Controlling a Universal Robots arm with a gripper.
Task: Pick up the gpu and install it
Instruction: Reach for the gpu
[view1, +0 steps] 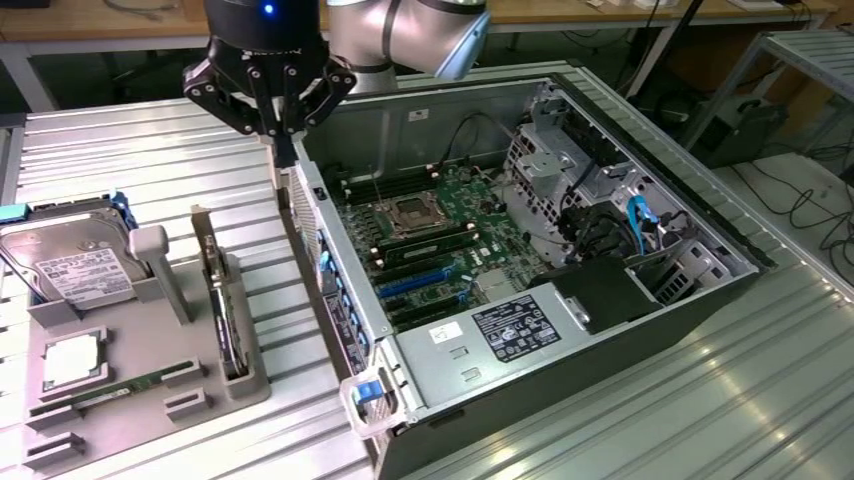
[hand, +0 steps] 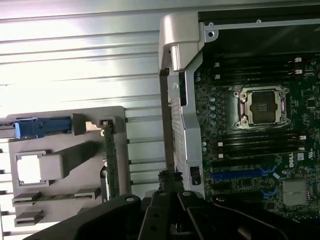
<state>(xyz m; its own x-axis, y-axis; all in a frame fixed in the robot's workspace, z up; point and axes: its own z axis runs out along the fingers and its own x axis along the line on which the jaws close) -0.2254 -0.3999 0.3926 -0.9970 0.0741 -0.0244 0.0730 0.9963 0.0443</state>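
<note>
One gpu stands on edge in your grey tray. Your gripper hangs over the case wall, apart from the gpu, pinched narrow, holding nothing.

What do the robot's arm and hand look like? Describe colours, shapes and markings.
The arm is made of smooth, rounded silver-grey segments with a bluish joint cap. The hand is matte black, built of angular linkage bars joined by small silver pins. Its body carries a blue indicator light and faint light lettering.
</note>
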